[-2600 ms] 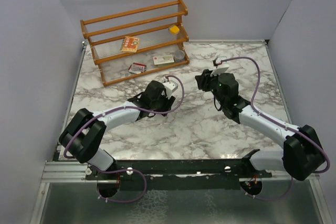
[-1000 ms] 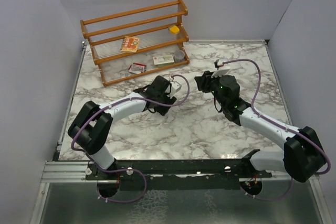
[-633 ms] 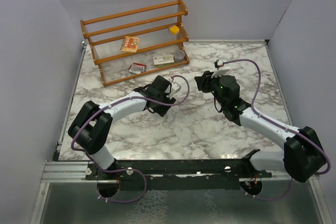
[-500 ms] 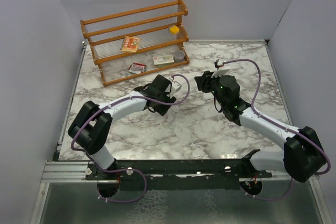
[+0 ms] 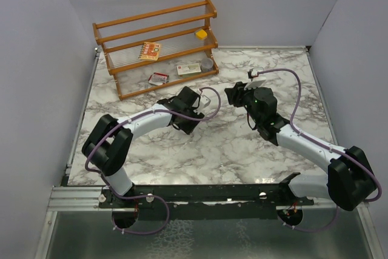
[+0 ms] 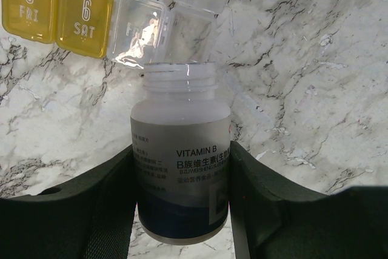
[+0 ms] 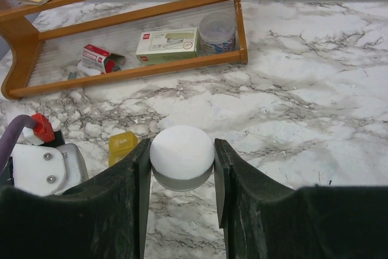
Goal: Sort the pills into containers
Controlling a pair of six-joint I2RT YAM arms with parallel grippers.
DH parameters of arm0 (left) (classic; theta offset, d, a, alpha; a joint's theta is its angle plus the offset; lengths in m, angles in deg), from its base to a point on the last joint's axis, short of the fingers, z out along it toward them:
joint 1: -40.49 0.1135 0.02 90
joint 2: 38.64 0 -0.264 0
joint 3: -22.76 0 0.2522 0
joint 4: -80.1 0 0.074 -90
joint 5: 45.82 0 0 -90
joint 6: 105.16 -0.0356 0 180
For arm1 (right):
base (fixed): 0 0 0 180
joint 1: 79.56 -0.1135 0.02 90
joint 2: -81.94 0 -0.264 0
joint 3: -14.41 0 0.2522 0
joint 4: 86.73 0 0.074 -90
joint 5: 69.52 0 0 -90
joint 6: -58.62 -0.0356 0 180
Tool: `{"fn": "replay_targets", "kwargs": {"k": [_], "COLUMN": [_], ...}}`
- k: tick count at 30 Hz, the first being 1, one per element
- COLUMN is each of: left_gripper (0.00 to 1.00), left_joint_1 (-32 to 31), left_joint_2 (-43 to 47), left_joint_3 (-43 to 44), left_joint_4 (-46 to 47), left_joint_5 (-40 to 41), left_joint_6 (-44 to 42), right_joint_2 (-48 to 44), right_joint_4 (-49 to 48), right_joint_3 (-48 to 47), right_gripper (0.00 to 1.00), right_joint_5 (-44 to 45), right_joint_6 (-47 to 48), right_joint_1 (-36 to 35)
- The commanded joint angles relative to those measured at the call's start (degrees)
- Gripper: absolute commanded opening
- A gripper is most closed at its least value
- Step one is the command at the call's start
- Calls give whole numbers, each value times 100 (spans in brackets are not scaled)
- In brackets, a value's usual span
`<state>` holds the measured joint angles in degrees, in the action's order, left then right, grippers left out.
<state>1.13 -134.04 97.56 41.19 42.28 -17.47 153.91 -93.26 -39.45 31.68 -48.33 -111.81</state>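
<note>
Your left claw (image 6: 182,171): clamped on uncapped frosted cylindrical plastic bottle (image 6: 180,113). Your right claw (image 7: 182,171): clamped on smooth round white-topped grey cap (image 7: 182,150). Yellow-lidded plastic pill organiser (image 6: 57,4) near bottle mouth.

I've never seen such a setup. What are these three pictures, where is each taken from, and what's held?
Two robot arms are bolted to a marble table. The wide picture looks down from above and behind them; the other two come from wrist cameras. The left gripper is closed on an open Vitamin B bottle, its mouth toward a weekly pill organizer on the marble. The right gripper holds a white-topped round piece, probably the bottle's cap. At the back stands a wooden rack with small boxes and a round tin.
</note>
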Motion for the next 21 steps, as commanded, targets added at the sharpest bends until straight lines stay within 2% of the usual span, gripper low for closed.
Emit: {"fn": "replay_targets", "kwargs": {"k": [1, 21], "left_gripper": [0, 0], "left_joint_1": [-58, -99], "left_joint_2": [-99, -439], "left_joint_3": [228, 664], "left_joint_4": [-84, -621], "left_joint_5": [20, 212], "left_joint_6": [-68, -191], "right_joint_2": [-93, -147], "right_joint_4": [-225, -256], "right_joint_3": [107, 156], "right_gripper": [1, 1], "right_joint_5": [-52, -5], "right_joint_6": [-36, -17], "right_joint_1": [8, 8]}}
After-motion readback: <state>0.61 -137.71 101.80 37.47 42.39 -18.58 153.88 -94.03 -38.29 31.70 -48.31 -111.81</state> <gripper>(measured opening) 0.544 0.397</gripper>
